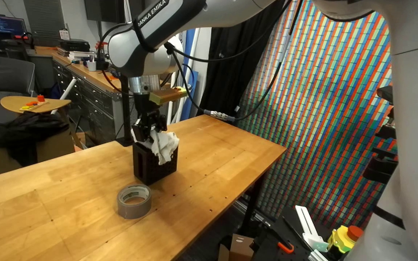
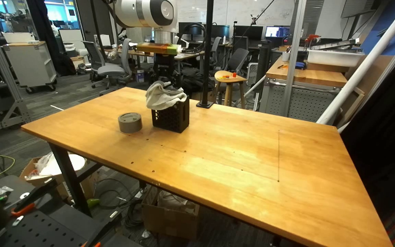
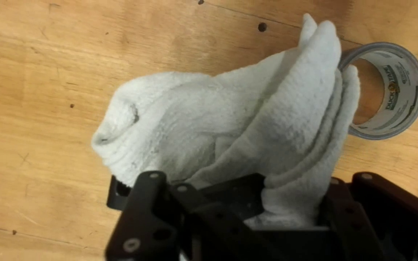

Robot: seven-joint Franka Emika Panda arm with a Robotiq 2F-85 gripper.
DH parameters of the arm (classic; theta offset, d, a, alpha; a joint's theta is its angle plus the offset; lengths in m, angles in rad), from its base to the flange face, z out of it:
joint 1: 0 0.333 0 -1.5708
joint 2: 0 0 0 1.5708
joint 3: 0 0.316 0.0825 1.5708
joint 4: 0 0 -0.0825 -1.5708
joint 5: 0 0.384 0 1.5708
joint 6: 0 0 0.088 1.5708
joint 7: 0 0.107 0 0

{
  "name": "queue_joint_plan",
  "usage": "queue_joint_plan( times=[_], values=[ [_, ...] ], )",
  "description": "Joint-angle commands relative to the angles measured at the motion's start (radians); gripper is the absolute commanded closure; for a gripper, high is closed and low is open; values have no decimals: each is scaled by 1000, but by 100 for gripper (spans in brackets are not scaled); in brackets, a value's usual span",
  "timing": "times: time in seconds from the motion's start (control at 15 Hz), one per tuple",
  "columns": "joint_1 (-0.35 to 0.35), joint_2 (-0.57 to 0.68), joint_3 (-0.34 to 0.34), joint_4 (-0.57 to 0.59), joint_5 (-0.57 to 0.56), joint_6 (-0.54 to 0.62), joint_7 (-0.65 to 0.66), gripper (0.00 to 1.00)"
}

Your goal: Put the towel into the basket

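Because the gripper [image 1: 148, 136] hung tips-down right over the basket [image 1: 153, 169], the towel [image 3: 223, 108] lay directly beneath and around the tips, with no second gripper to weigh as nearer. The gripper's jaws were closed on a gathered part, while the rest bunched across the basket's mouth and drooped outside over one wall, as both exterior views showed. In the wrist view the towel's long axis ran slantwise, one end pointing toward the tape [image 2: 130, 125]. Whether the gripped part sat below the rim could not be told, since folds hid the tips. I judged this the lowering step, near its finish: the overhang likely wanted drawing inward before the jaws let go, or it might slide out. Counted, there was one gripper, one towel, one basket and one tape.
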Motion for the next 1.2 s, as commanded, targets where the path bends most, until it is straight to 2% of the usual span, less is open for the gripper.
queue_joint_plan(
  times=[0.0,0.2,0.67,1.13],
  values=[
    [-2,-45,-16,-37,-42,17,-1,98],
    [-14,-30,-17,-34,-49,29,-24,98],
    [-59,56,11,-35,23,88,-137,98],
    [-87,83,44,-36,120,66,-240,98]
  ],
)
